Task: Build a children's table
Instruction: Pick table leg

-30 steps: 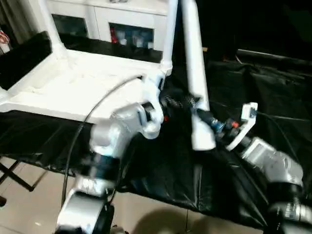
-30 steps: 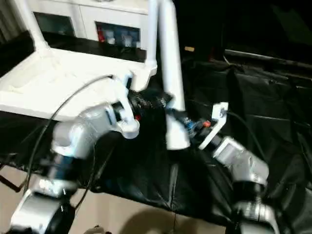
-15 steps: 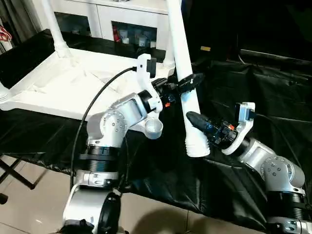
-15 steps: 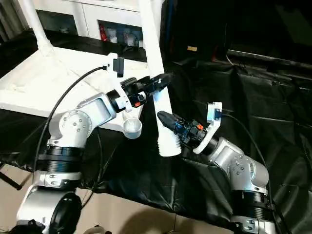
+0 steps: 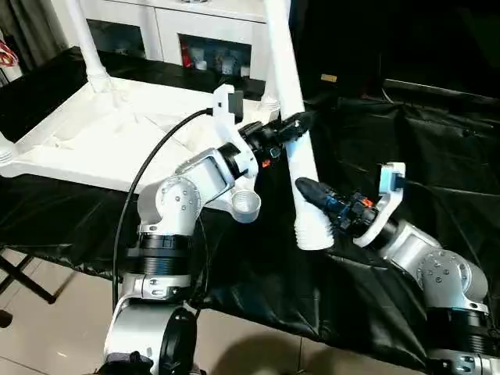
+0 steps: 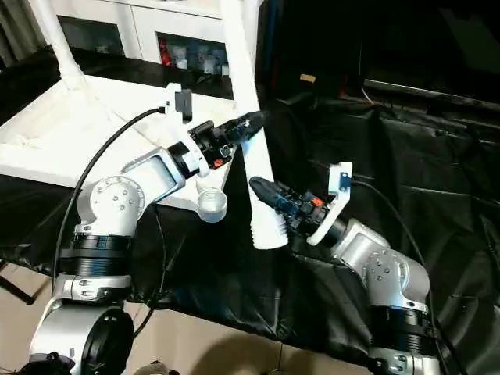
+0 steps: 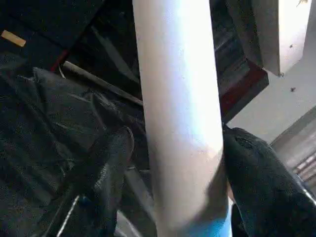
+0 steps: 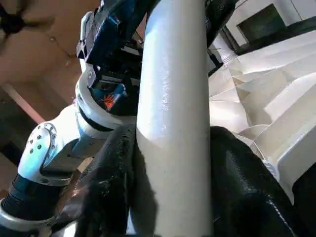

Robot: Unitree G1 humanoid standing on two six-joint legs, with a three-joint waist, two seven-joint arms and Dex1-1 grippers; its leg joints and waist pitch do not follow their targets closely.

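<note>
- Left eye view has the tabletop (image 5: 117, 141) lying upside down on the black cloth (image 5: 406, 141), ribs up, so the corner sockets face me; three legs are already planted, one at the far-left corner (image 5: 86, 39), one at the far-right corner (image 5: 269, 55) and one at the near-left corner
- I am carrying the loose leg (image 5: 301, 164) steeply upright between both arms, its ribbed plug end hanging low just off the tabletop's near-right edge (that end is what has to drop into a socket)
- My right gripper (image 5: 314, 193) is clamped around the lower part of the leg, one black finger showing in front of it; the right wrist view shows a finger (image 8: 113, 192) pressed on each side of the tube, so this arm bears the weight
- My left gripper (image 5: 291, 127) brackets the leg higher up; in the left wrist view one finger (image 7: 106, 168) sits a sliver away from the tube while the other touches, so I judge the jaws closing in but not yet clenched
- Two grips well apart along the leg let me steer its tilt instead of letting it swing
- Against half a second ago, the left fingers have drawn in around the tube and the leg stands a shade more upright; the right grasp looks unchanged
- A second ago the whole picture was smeared and shifted, which is my head camera moving, and the arms and the leg too
</note>
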